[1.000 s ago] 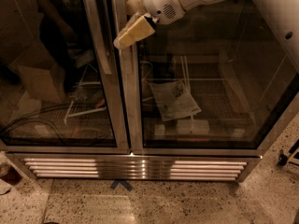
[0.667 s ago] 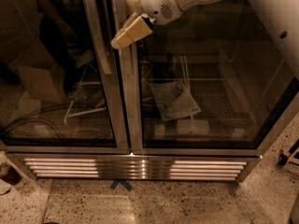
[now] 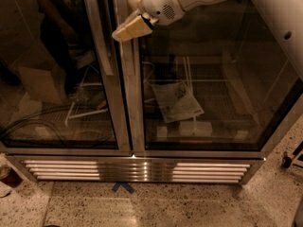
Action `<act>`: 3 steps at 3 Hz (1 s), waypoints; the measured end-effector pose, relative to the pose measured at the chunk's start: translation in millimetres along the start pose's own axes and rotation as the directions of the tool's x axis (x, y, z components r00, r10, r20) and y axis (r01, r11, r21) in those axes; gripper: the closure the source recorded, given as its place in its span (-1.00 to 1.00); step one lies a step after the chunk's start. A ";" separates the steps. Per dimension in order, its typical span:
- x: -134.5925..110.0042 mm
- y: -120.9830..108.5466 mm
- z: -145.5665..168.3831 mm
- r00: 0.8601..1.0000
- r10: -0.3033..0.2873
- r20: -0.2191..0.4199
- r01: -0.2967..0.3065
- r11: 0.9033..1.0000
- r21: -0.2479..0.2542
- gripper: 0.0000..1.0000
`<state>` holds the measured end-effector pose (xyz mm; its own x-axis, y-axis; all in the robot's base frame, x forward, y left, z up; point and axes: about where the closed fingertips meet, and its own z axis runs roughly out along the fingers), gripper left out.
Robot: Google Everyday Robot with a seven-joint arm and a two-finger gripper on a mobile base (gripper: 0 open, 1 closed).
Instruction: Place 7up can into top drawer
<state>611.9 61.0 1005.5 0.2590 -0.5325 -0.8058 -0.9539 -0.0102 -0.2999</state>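
7up can: not in view; top drawer likewise unseen. White robot arm's tan end effector [image 3: 131, 28]: upper centre of frame, before the glass-fronted steel double-door cabinet [image 3: 130, 103]; open or closed, cannot tell. Held high, probably searching. Surroundings: speckled terrazzo floor [image 3: 189, 205], blue tape mark [image 3: 122, 187].

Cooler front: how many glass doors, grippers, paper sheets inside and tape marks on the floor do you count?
glass doors: 2
gripper, top centre, before the door frame: 1
paper sheet, behind the right door: 1
blue tape mark, on the floor: 1
Total: 5
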 end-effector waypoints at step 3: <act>2.9 -6.5 -0.7 1.000 0.000 0.000 0.000 1.000 0.000 1.00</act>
<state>618.8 58.9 1005.5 0.2591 -0.5324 -0.8059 -0.9539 -0.0105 -0.2998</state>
